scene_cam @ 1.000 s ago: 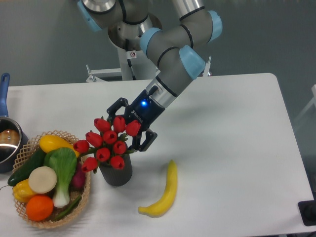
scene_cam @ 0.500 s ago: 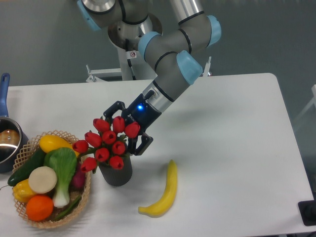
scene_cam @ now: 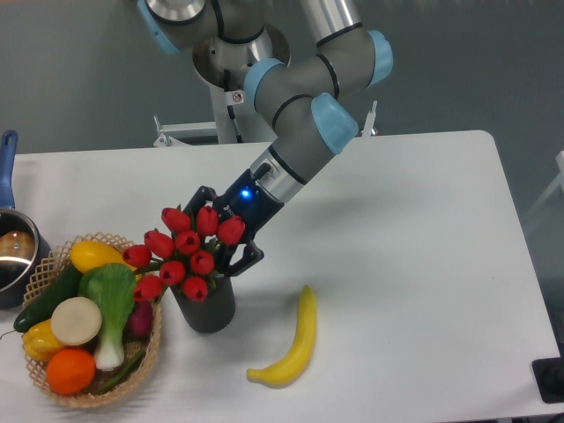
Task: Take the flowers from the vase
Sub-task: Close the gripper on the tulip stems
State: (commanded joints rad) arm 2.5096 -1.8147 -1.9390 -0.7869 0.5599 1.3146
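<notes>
The flowers, a bunch of red tulip buds, stand in the dark grey vase at the front left of the white table and lean left toward the basket. My gripper reaches down from the upper right into the back of the bunch. One dark finger shows above the buds and the other shows at their lower right, beside the vase rim. The jaws stand apart, straddling the bunch. The buds hide the fingertips and the stems.
A wicker basket of vegetables and fruit stands just left of the vase. A yellow banana lies to the right of the vase. A steel pot with a blue handle sits at the left edge.
The gripper has slid down and left, deeper into the bunch. The tulip heads have shifted a little left with it. The vase and banana have stayed put.
</notes>
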